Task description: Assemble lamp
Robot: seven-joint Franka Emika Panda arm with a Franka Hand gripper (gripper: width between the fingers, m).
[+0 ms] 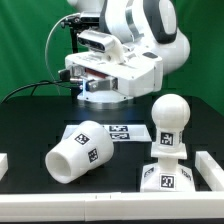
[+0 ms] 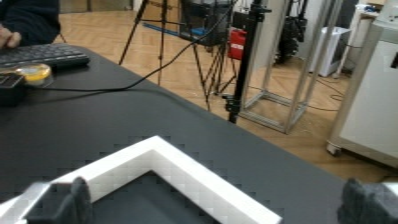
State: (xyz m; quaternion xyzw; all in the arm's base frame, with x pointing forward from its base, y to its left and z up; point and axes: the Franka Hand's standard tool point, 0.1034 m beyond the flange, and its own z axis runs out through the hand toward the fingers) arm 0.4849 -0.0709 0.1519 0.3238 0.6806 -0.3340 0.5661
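The lamp base (image 1: 165, 177) stands at the front on the exterior view's right. The round-headed bulb (image 1: 168, 118) stands upright in it. The cup-shaped shade (image 1: 78, 152) lies on its side on the black table, on the exterior view's left of the base. My gripper (image 1: 100, 90) is held high at the back of the table, well away from all three parts. In the wrist view my gripper (image 2: 217, 205) is open and empty, with one dark fingertip (image 2: 63, 200) at each side. No lamp part shows in the wrist view.
The marker board (image 1: 127, 133) lies flat between the shade and the base. White rail pieces lie at the table's edges (image 1: 210, 170), and a white corner rail (image 2: 169, 165) shows between my fingers. A keyboard lies on the table, and beyond the table are tripods and cables.
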